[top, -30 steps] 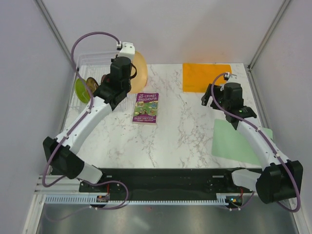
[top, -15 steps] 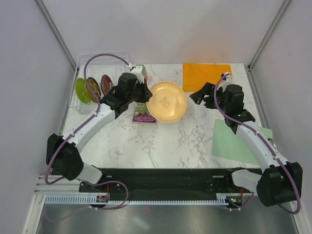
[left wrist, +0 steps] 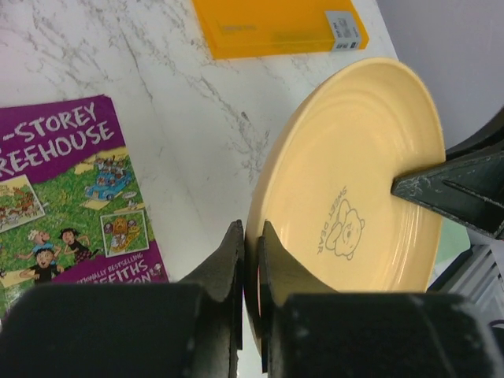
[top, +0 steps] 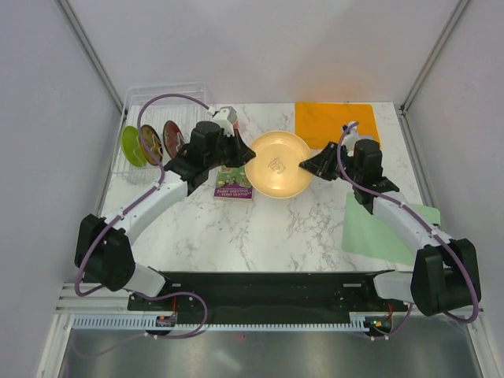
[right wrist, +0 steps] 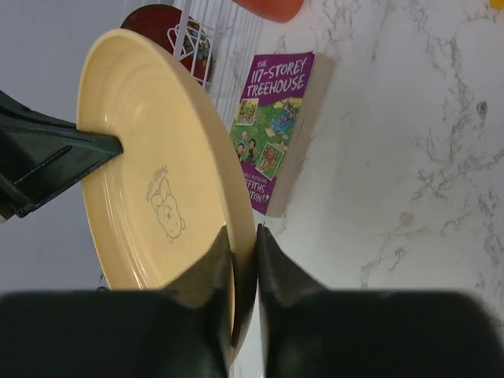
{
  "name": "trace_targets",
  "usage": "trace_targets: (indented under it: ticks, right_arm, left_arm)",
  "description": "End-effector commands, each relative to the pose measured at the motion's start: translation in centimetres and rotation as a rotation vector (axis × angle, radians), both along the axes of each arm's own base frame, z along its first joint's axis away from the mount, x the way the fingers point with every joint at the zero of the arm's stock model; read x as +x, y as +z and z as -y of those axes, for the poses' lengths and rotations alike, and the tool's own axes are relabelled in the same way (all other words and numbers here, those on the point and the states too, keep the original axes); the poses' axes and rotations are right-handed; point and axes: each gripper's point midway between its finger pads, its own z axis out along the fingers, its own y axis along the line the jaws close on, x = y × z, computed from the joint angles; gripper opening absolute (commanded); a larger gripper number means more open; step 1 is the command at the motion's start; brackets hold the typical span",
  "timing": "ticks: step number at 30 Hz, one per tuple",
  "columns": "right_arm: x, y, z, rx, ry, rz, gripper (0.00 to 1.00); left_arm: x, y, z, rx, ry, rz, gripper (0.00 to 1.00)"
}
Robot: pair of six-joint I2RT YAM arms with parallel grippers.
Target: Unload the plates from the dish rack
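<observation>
The left gripper [left wrist: 250, 236] is clamped on one rim of the pale-yellow plate [left wrist: 354, 197], and the right gripper [right wrist: 242, 236] has its fingers pinched on the opposite rim. The plate hangs between the two sets of fingertips, off the marble table [top: 299, 228]. A purple book [left wrist: 63, 197] lies just below the left fingers, and behind them, in the clear dish rack [top: 161, 93], the lime-green plate [top: 132, 146], brown-and-yellow plate [top: 150, 143] and dark red plate [top: 172, 135] stand on edge.
</observation>
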Motion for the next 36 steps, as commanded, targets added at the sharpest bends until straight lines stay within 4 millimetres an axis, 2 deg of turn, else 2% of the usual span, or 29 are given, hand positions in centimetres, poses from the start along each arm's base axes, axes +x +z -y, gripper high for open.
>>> trace_targets:
  ticks: [1,3,4,5,6,7,8,10,14,16,19,23,26,28,30,31,34,36]
  right_arm:
    - [0.5,0.2,-0.1,0.007,-0.002,0.014,0.00]
    - [0.9,-0.8,1.5,-0.043,-0.104,-0.032,0.00]
    - [1.2,-1.2,2.7,-0.078,-0.151,-0.040,0.00]
    - [2.0,-1.3,4.5,-0.130,-0.253,-0.037,0.00]
    - [1.6,-2.4,5.6,-0.170,-0.291,-0.086,0.00]
    - [1.8,-2.7,6.6,-0.205,-0.325,-0.088,0.00]
    - [2.2,-3.0,7.8,-0.242,-0.384,-0.094,0.00]
    - [2.0,-4.1,8.8,-0.275,-0.408,-0.135,0.00]
    - [2.1,-7.6,9.5,-0.332,-0.414,-0.235,0.00]
    - [2.3,-8.7,9.7,-0.350,-0.415,-0.260,0.00]
    - [2.5,-12.1,10.3,-0.405,-0.394,-0.338,0.00]
    - [2.7,-14.0,9.9,-0.407,-0.359,-0.362,0.00]
    - [3.0,-14.8,10.3,-0.422,-0.373,-0.366,0.01]
    - [2.9,-15.4,11.1,-0.462,-0.403,-0.380,0.10]
    - [2.6,-15.8,11.9,-0.499,-0.432,-0.405,0.37]
    - [2.7,-15.7,12.3,-0.514,-0.450,-0.404,0.44]
    - [2.6,-15.1,13.5,-0.560,-0.494,-0.389,0.47]
    - [2.4,-14.8,14.7,-0.607,-0.542,-0.394,0.58]
  left_arm:
    - [0.0,2.1,1.4,-0.109,-0.028,0.029,0.18]
    - [0.3,1.1,0.8,-0.070,-0.002,0.017,0.49]
    - [0.1,-0.2,0.0,-0.028,0.029,-0.024,0.73]
    - [0.8,-0.7,-1.4,0.016,0.109,-0.021,0.78]
    - [0.8,-1.8,-2.4,0.057,0.155,-0.037,0.82]
    - [1.2,-2.9,-4.4,0.122,0.249,-0.050,0.92]
    - [1.1,-2.7,-5.3,0.142,0.281,-0.041,0.94]
    - [1.3,-2.8,-7.6,0.205,0.371,-0.021,1.00]
    - [1.2,-0.9,-10.8,0.265,0.490,0.063,1.00]
    - [1.0,0.6,-12.8,0.299,0.564,0.118,1.00]
    - [0.4,2.4,-15.5,0.346,0.664,0.187,1.00]
    - [-0.3,4.0,-17.4,0.365,0.705,0.275,1.00]
    - [-0.5,5.2,-18.6,0.363,0.735,0.309,1.00]
    - [-0.3,5.6,-19.8,0.380,0.774,0.319,1.00]
    - [0.0,5.7,-20.8,0.408,0.799,0.325,1.00]
    - [0.2,5.6,-21.7,0.424,0.827,0.321,1.00]
    - [1.2,4.9,-23.3,0.444,0.841,0.291,1.00]
    - [2.2,5.1,-23.2,0.403,0.811,0.280,1.00]
